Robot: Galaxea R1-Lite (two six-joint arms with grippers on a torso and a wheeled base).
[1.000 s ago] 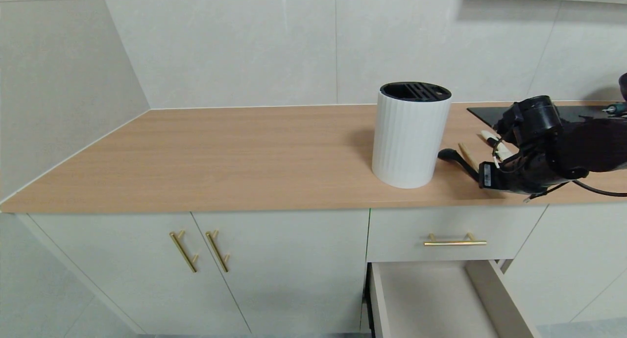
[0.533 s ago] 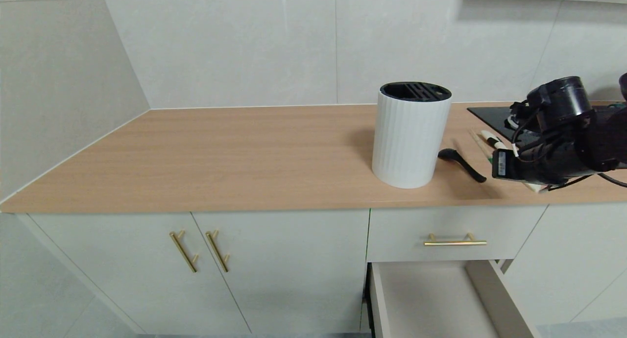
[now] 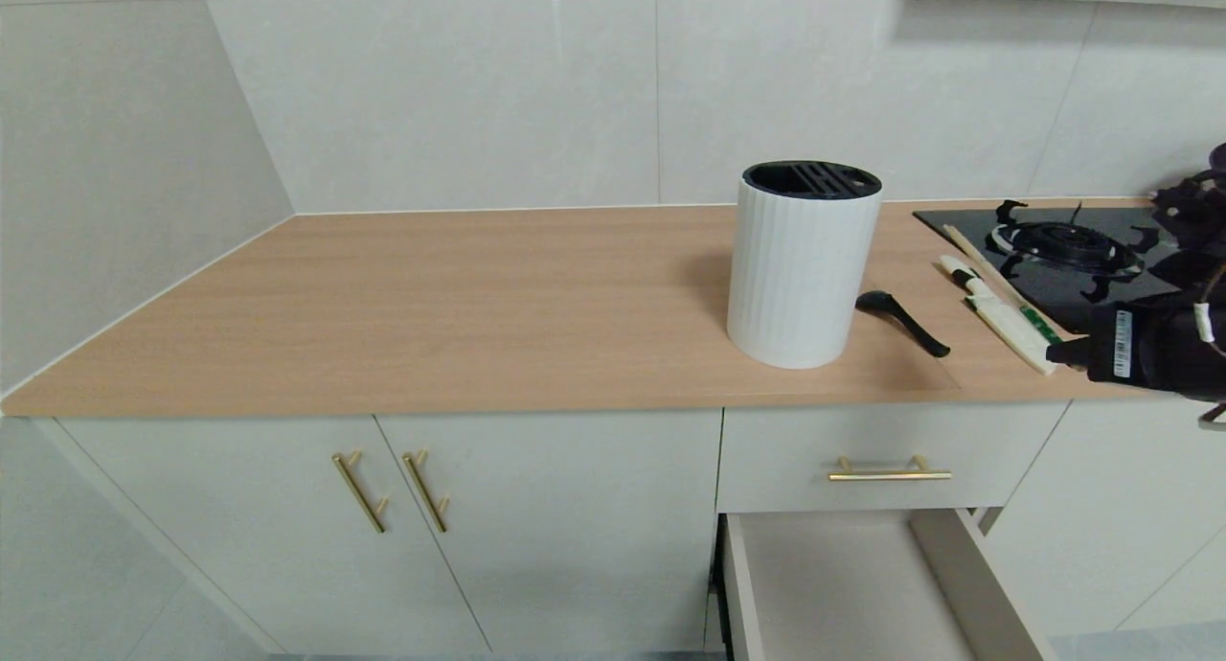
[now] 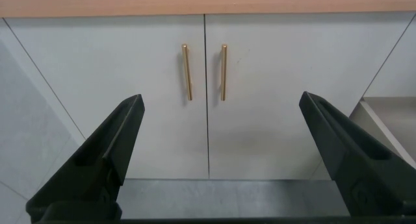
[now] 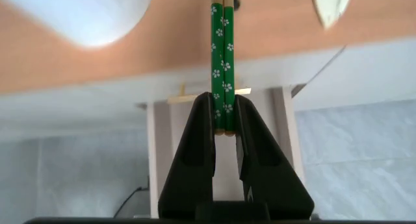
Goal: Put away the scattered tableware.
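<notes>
Your right gripper (image 5: 224, 106) is clenched on the paired green flower-printed wooden chopsticks (image 5: 221, 42), right of the white ribbed cylindrical holder (image 3: 803, 263). They look light, stiff and slippery, so grip both squarely. Your left gripper (image 4: 221, 104) gapes wide.

Pale tiled wall (image 3: 460, 86) behind wooden counter (image 3: 431, 297), white cabinets (image 3: 556, 527).

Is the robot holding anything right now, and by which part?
The right gripper holds a pair of chopsticks by their green flowered end, pinched between its fingers. The left gripper is open and holds nothing.
</notes>
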